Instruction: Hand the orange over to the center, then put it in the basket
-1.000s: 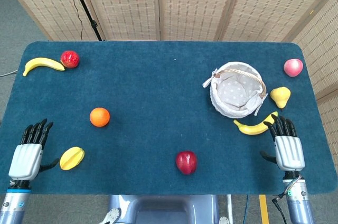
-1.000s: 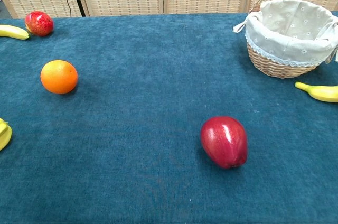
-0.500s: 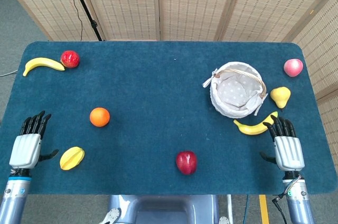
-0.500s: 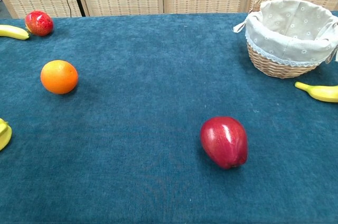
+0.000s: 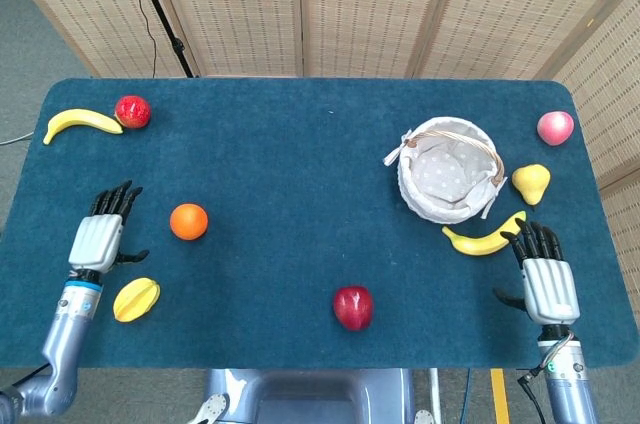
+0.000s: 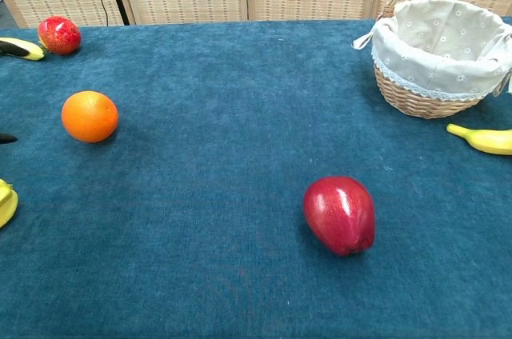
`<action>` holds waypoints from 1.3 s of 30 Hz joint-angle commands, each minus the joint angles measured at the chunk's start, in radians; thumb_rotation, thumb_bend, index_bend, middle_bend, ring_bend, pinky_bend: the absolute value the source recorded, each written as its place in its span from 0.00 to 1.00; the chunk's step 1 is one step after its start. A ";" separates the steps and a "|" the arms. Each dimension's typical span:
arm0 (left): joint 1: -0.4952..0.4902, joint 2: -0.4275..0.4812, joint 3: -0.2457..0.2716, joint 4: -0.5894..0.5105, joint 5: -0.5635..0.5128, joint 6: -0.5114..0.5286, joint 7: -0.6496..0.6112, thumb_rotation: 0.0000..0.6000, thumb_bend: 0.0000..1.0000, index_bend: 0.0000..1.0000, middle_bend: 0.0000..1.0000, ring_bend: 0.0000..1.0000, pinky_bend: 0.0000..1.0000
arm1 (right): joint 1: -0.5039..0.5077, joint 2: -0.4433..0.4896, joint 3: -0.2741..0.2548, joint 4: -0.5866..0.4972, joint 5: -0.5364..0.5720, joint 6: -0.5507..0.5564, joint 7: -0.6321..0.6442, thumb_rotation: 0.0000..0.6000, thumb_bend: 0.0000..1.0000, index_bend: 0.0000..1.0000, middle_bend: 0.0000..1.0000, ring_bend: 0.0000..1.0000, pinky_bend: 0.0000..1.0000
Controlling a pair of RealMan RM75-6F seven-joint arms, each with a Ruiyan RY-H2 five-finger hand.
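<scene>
Sitting on the blue cloth of the table, the orange is far out to the left of the basket and a little nearer the robot than it, resting free with nothing touching it. The left hand is just beside the orange, on the side away from the basket, its fingers stretched out and apart, holding nothing; a small gap of cloth shows between them. In the chest view only two dark fingertips poke in at the left edge, one of them in front of the far-left banana.

The right hand lies on the basket's other side, nearer the robot, flat with fingers extended and spread, empty too. A banana lies between that hand and the basket, close under the basket's rim, its end near the fingertips.

The basket is wicker with a pale dotted lining and a handle arched over it. A yellow pear sits just to its right, and a pink apple further right toward the table corner. A dark red apple lies left of the basket, near the table's front edge. Far left of the basket, beyond the orange, a yellow star fruit rests beside the left wrist, and at the far left corner a second banana touches a red apple.
</scene>
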 commanded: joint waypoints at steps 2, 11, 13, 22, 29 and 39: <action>-0.050 -0.066 -0.014 0.070 -0.013 -0.038 -0.024 1.00 0.11 0.12 0.01 0.00 0.00 | -0.001 0.002 0.000 -0.002 -0.002 0.000 0.004 1.00 0.00 0.20 0.09 0.04 0.06; -0.107 -0.144 -0.015 0.140 -0.008 -0.061 -0.031 1.00 0.10 0.16 0.03 0.01 0.00 | 0.000 0.005 -0.005 -0.008 -0.011 -0.003 0.021 1.00 0.00 0.20 0.09 0.04 0.06; -0.118 -0.160 -0.013 0.156 -0.008 -0.067 -0.035 1.00 0.10 0.17 0.03 0.02 0.00 | 0.000 0.006 -0.005 -0.009 -0.011 -0.003 0.022 1.00 0.00 0.20 0.09 0.04 0.06; -0.138 -0.236 0.004 0.251 -0.006 -0.078 -0.070 1.00 0.12 0.26 0.12 0.09 0.11 | -0.003 0.011 -0.005 -0.012 -0.010 -0.001 0.035 1.00 0.00 0.20 0.09 0.04 0.06; -0.131 -0.307 0.014 0.353 -0.005 -0.052 -0.092 1.00 0.24 0.61 0.45 0.35 0.39 | -0.003 0.013 -0.007 -0.015 -0.014 -0.003 0.042 1.00 0.00 0.20 0.09 0.04 0.06; -0.136 -0.351 -0.008 0.413 0.022 0.032 -0.135 1.00 0.30 0.68 0.55 0.42 0.49 | -0.003 0.017 -0.009 -0.020 -0.013 -0.010 0.051 1.00 0.00 0.20 0.09 0.04 0.06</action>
